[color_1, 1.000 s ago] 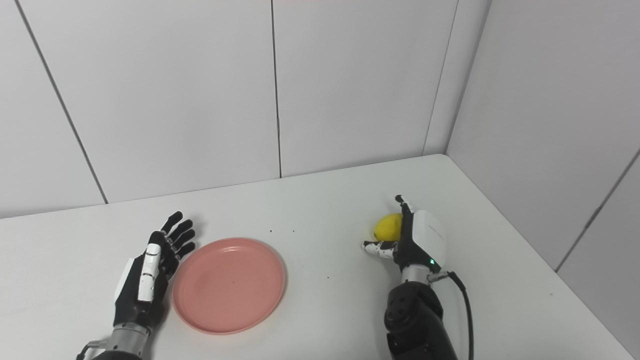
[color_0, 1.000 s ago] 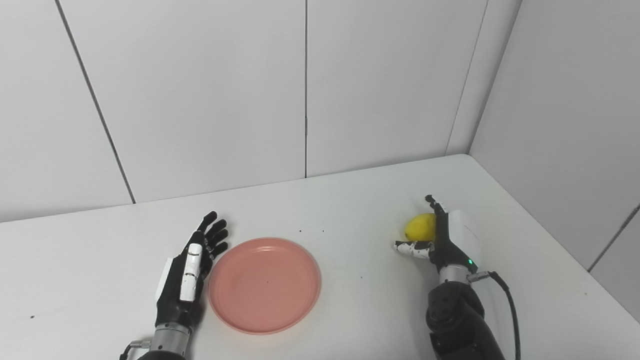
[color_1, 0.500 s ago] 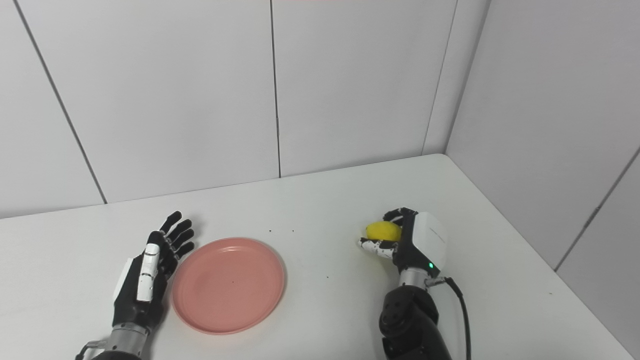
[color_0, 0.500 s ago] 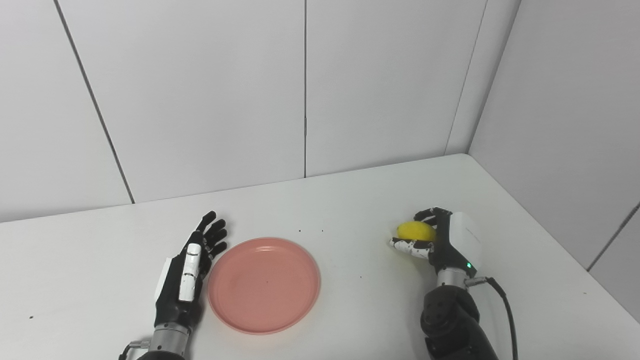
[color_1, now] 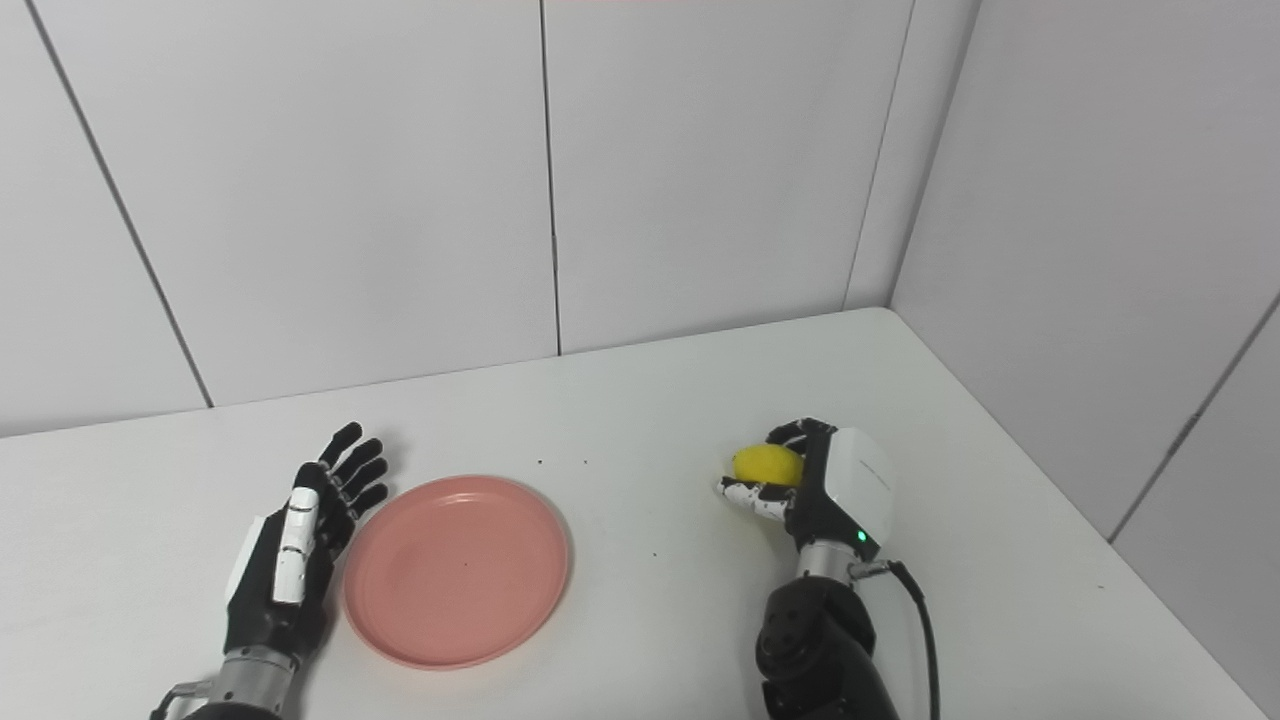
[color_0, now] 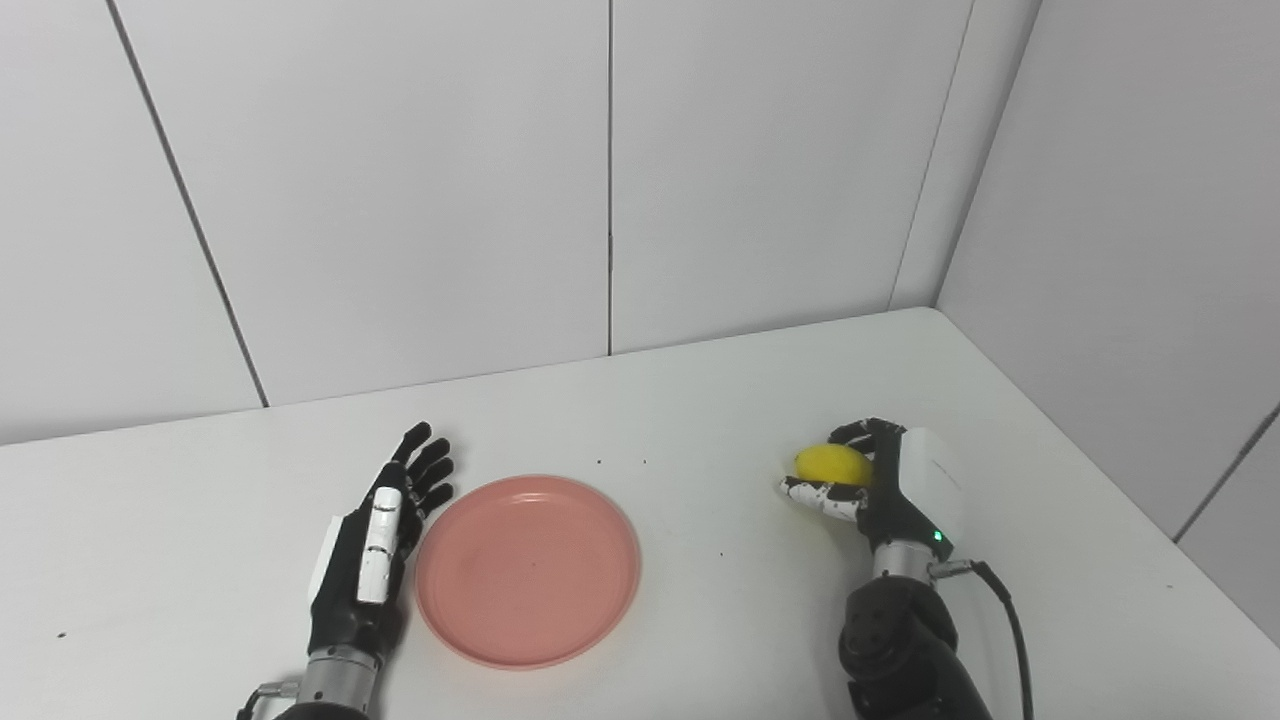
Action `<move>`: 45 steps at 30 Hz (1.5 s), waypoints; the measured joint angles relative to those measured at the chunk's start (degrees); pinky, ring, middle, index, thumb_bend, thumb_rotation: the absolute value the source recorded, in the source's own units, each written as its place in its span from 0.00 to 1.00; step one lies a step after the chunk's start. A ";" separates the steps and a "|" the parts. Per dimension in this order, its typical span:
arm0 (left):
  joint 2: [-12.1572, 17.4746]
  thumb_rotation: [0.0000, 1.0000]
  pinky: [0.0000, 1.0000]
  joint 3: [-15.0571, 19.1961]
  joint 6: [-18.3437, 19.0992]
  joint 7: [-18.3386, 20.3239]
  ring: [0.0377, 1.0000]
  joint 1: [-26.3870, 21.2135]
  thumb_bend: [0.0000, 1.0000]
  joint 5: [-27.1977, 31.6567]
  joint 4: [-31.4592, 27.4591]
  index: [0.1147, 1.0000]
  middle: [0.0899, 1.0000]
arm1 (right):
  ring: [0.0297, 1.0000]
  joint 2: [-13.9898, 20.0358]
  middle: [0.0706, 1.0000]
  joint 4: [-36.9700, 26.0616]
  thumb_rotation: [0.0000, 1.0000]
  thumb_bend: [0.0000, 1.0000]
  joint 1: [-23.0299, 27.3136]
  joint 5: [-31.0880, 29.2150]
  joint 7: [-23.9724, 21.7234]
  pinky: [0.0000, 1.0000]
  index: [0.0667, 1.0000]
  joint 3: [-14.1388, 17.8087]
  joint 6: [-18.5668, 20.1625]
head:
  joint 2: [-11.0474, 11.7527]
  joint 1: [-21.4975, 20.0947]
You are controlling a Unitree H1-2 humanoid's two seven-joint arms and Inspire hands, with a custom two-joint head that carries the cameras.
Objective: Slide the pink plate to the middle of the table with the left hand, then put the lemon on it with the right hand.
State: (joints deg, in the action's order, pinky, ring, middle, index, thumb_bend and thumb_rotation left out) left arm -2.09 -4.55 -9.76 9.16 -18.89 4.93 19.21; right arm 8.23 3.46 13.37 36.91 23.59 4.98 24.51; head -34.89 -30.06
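The pink plate (color_0: 528, 568) lies flat on the white table, left of centre, and shows in the right eye view (color_1: 457, 570) too. My left hand (color_0: 375, 545) rests open beside the plate's left edge, fingers straight and pointing away from me. My right hand (color_0: 880, 480) is at the right side of the table, shut on the yellow lemon (color_0: 832, 463), with fingers curled over its top and the thumb under its front. The lemon (color_1: 767, 464) sits in the grasp just above the table.
The white table (color_0: 700, 420) ends at grey wall panels behind and on the right. A black cable (color_0: 1010, 625) runs from my right wrist. A few small dark specks dot the tabletop.
My right hand's fingers have closed over the lemon, which was only touched by an open hand a second ago. The lemon has shifted slightly left. My left hand and the plate have not moved.
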 measured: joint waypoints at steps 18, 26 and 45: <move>0.06 1.00 0.91 -0.41 2.25 -0.02 0.90 1.00 0.63 -1.61 -2.09 0.88 0.89 | 0.34 -3.45 0.41 -7.93 0.00 0.51 1.28 -3.07 1.70 0.25 0.51 -6.06 -8.20 | -0.35 1.06; -0.38 1.00 0.93 -0.39 2.40 -0.18 0.91 1.13 0.63 -1.74 -2.34 0.88 0.89 | 0.37 -5.48 0.44 -2.89 0.00 0.51 2.89 -5.51 0.41 0.25 0.48 -10.71 -13.90 | -0.62 2.64; -3.64 1.00 0.88 -1.11 3.50 -3.52 0.90 3.85 0.54 -4.35 -6.02 0.89 0.90 | 0.37 -6.23 0.47 -1.23 0.00 0.52 3.59 -9.96 -11.53 0.18 0.45 -17.51 -17.08 | -1.67 16.26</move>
State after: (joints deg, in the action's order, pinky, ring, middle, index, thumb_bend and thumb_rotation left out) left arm -5.73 -5.65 -6.25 5.64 -15.04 0.58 13.19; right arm 2.00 2.24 16.97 26.95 12.06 -12.53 7.43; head -36.56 -13.80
